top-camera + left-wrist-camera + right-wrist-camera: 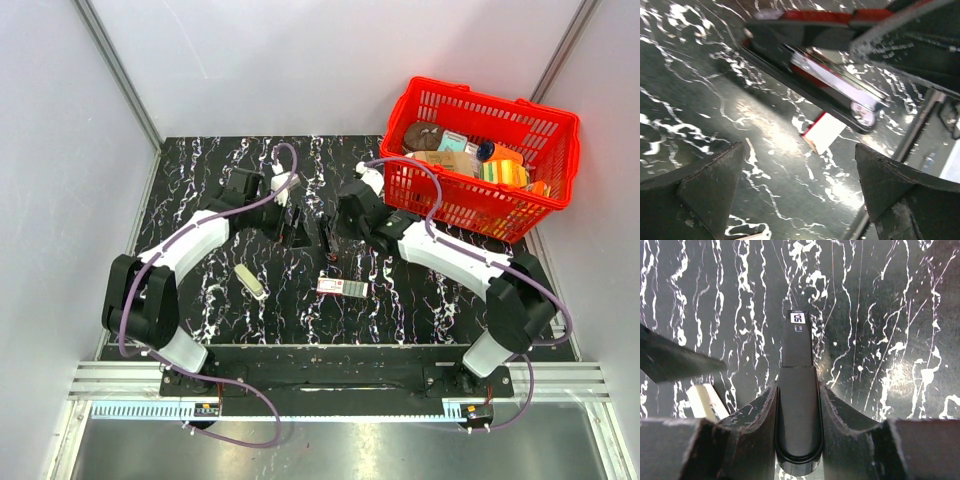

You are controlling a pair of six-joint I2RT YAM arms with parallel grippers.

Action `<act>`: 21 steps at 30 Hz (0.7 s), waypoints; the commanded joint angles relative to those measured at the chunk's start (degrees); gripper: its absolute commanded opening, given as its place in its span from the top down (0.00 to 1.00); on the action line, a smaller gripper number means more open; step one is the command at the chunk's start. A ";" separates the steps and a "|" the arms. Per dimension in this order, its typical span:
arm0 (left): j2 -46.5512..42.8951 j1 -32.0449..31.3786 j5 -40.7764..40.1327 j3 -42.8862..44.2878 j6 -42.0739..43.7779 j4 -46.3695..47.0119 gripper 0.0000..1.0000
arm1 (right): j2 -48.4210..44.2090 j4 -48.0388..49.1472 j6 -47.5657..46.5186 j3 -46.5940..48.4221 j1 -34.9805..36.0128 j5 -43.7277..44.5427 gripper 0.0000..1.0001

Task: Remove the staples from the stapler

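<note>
One stapler (799, 405), one small box (826, 131), one pale block (251, 281) and one red basket (470, 215). The left gripper (799, 147) has its fingers (700, 190) spread wide, holding nothing. The stapler lies open just ahead of them, with the box near it. The right gripper (799, 385) is clamped on the stapler's black body, which juts forward past its fingertips. The basket, to that gripper's right, holds several packaged items.
</note>
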 commanded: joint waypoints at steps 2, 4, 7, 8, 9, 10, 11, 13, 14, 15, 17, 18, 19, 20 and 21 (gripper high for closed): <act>-0.24 0.96 12.81 -3.36 -10.81 4.89 0.03 | 1.55 6.56 5.97 6.85 1.73 12.40 1.00; 0.20 1.05 13.52 -3.54 -13.19 6.04 0.02 | 2.25 6.65 6.67 8.17 2.78 15.04 1.00; 2.21 1.05 14.49 -2.49 -15.83 6.22 0.02 | 2.95 8.84 7.03 9.14 3.66 16.45 1.00; 2.57 1.05 14.40 -2.22 -16.18 6.39 0.02 | 3.39 8.41 7.03 9.84 3.84 16.72 1.00; 2.92 1.22 14.75 -2.13 -16.53 6.92 0.02 | 3.92 8.23 7.12 10.63 4.02 16.89 1.00; 3.10 1.31 15.28 -2.13 -17.15 7.79 0.02 | 4.19 8.14 7.29 11.16 4.19 16.98 1.00; 3.10 1.40 15.63 -2.57 -17.50 8.67 0.02 | 4.54 8.23 7.55 11.51 4.37 17.07 1.00; 2.75 1.40 15.63 -2.92 -17.85 10.25 0.03 | 4.63 8.84 8.08 11.43 4.63 17.25 1.00; 2.83 1.49 15.72 -3.10 -17.77 10.78 0.04 | 4.71 9.11 8.43 11.43 4.89 17.34 1.00; 3.10 1.49 15.55 -3.10 -17.68 10.79 0.05 | 4.72 9.20 8.78 11.43 4.98 17.08 1.00; 3.27 1.40 14.85 -2.31 -16.89 9.83 0.10 | 4.72 9.46 9.66 11.69 5.07 16.46 1.00; 3.28 1.40 14.32 -2.22 -16.45 9.82 0.11 | 4.80 9.55 9.84 11.69 5.25 16.28 1.00; 3.01 1.49 13.97 -2.22 -16.01 10.08 0.12 | 4.72 9.63 10.28 11.69 5.33 16.11 1.00; 2.84 1.49 13.70 -2.22 -15.84 10.43 0.13 | 4.54 9.72 10.63 11.69 5.42 16.02 1.00; 2.75 1.58 13.70 -2.13 -15.83 10.61 0.14 | 4.45 9.64 10.98 11.69 5.68 16.02 1.00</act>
